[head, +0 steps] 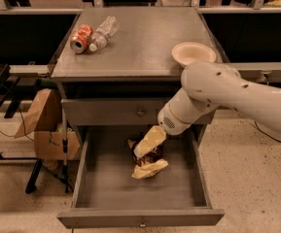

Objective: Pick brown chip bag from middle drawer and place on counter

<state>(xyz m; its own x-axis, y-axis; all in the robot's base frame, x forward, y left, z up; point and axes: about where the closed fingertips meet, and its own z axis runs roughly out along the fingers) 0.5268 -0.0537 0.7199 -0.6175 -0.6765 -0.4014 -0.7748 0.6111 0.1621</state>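
- The end effector is down inside the open middle drawer, in its back half near the centre line. Its pale tip lies over the upper part of the brown chip bag. I cannot tell whether it touches the bag or sits just above it.
- I also cannot tell whether it is open, closed or already gripping the bag, because it shows only as one pale wedge against the bag.
- It slants from the wrist at about 1 o'clock down to its tip at about 7 o'clock. The arm comes in from 3 o'clock, below the front right corner of the bench.
- From the tip, the visible bulk of the bag lies at about 4 o'clock, just beside and partly beneath it, so no sideways gap is left to close.
- The bag rests on the drawer floor with its long axis running roughly 12 to 6, leaning a little toward 11 to 5. Its pale yellow end points at 6 o'clock, toward the drawer front, and the far end is half hidden by the end effector.
- As I judge it, the slant crosses that axis at a steep angle, so a pinch would take the crinkled upper half. The lift would then go up and toward 12 o'clock, past the shut upper drawer.
- On the bench, an orange soda can and a clear bottle lie touching at 10 o'clock, and a pale bowl sits at 3 o'clock.
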